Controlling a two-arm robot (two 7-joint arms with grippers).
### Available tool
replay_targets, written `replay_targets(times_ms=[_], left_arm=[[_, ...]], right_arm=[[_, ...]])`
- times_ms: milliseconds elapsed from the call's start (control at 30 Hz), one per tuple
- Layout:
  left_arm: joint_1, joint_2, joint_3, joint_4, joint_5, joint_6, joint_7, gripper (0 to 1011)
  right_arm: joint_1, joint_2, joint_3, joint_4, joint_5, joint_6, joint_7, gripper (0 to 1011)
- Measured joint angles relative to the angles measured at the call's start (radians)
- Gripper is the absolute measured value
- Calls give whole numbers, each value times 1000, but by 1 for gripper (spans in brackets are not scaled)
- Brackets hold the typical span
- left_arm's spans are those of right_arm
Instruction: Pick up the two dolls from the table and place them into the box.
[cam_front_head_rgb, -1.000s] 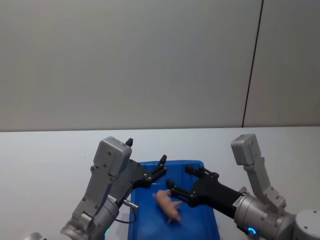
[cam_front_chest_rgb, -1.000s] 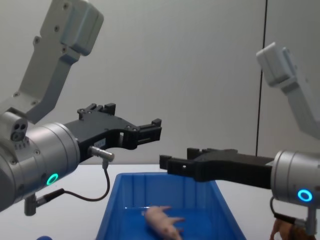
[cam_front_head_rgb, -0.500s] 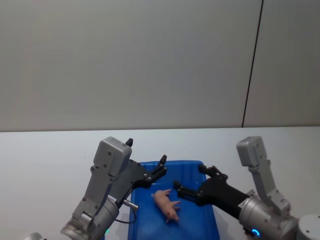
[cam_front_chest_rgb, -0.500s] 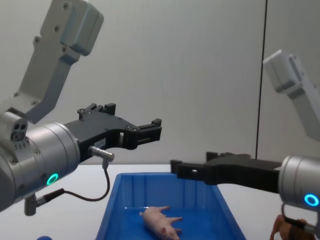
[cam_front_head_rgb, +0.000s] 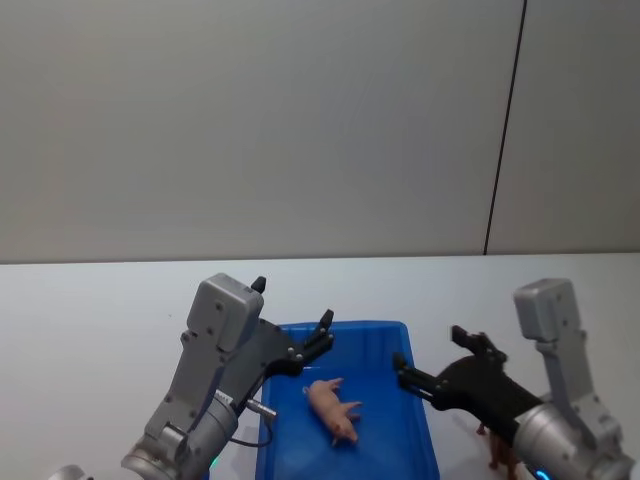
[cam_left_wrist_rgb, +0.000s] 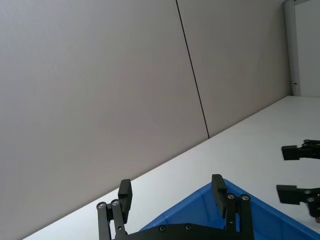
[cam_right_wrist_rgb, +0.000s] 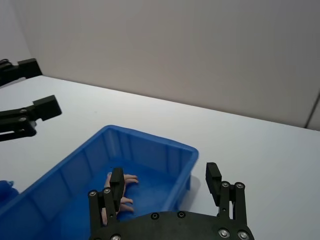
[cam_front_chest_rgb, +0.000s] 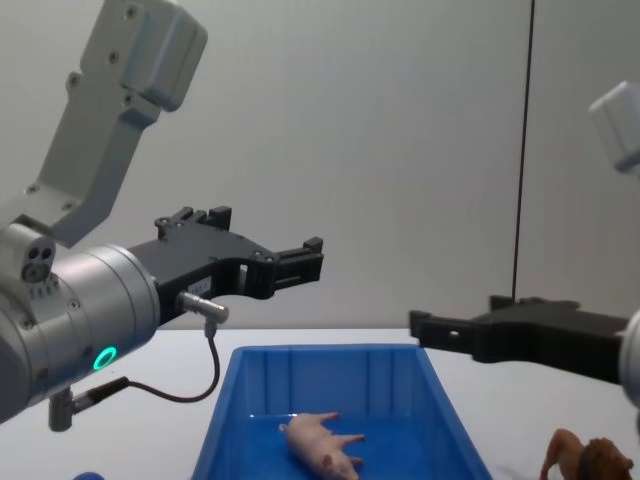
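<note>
**Pig.** The pale pink plastic pig (cam_front_head_rgb: 335, 408) lies on its side on the floor of the bright blue rectangular plastic box (cam_front_head_rgb: 345, 326), near the middle and touched by neither pincer. That half of the task reads as done.

**Lion.** The brown plastic lion with the darker mane (cam_front_chest_rgb: 590, 462) stands upright on the plain white tabletop (cam_front_head_rgb: 100, 300), outside the box and just beside its right wall. It is not yet collected.

**Right pincer.** The right pincer (cam_front_head_rgb: 430, 350) hangs spread and empty above the box's right rim, higher than the lion. Judged from its place on the lion's side of the box, it is the arm suited to that pick.

**Left pincer.** The left pincer (cam_left_wrist_rgb: 171, 186) hovers released and empty above the box's left rim, well clear of the pig, probably idle.
</note>
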Motion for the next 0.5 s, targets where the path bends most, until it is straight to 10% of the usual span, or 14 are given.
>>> replay_targets(times_ms=[500], left_arm=[[0, 0, 0, 0, 0, 0, 0, 1002]], right_arm=[[-146, 75, 29, -190, 19, 85, -216, 1001]])
